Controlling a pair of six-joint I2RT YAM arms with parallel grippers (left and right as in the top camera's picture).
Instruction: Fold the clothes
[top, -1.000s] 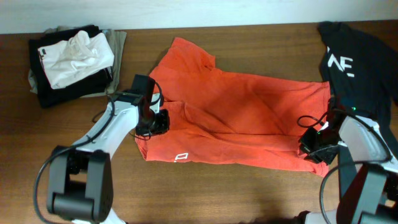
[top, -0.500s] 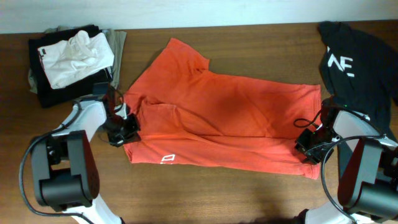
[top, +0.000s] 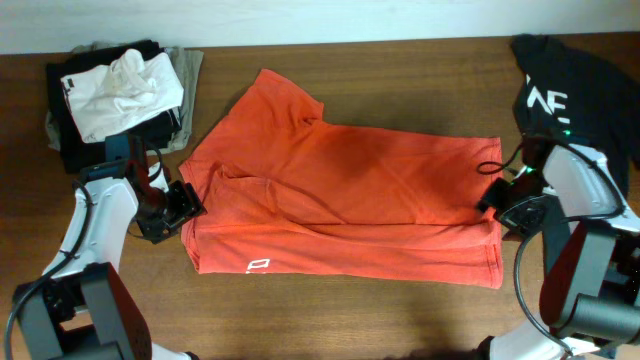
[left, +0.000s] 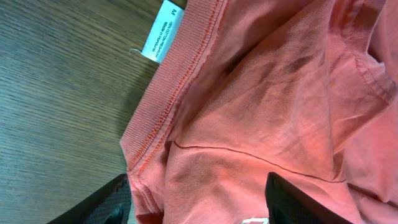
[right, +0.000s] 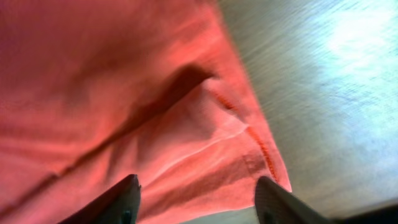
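**Overhead view, read left to right.** At the far left rear of the counter (top: 330, 325) you see a stack of folded garments (top: 112, 95), dark pieces beneath and a white piece on top. Just in front of it, your left hand (top: 180, 203) rests at the collar end of the red-orange T-shirt (top: 350, 190). The shirt lies spread across the middle of the counter, with a small white print (top: 258, 265) near its front left corner.

The left wrist view shows the ribbed collar (left: 168, 99) and a white size label (left: 163, 30) marked M. The two fingers (left: 102, 202) stand well apart with cloth lying between them, so this hand is wide and grips nothing.

Your right hand (top: 498, 207) sits at the shirt's right edge. In the right wrist view its fingers (right: 273, 202) are likewise spread above the hem corner (right: 261, 155), holding nothing.

At the far right rear lies the black T-shirt (top: 575, 90), crumpled, with its white letters (top: 548, 100) facing up.
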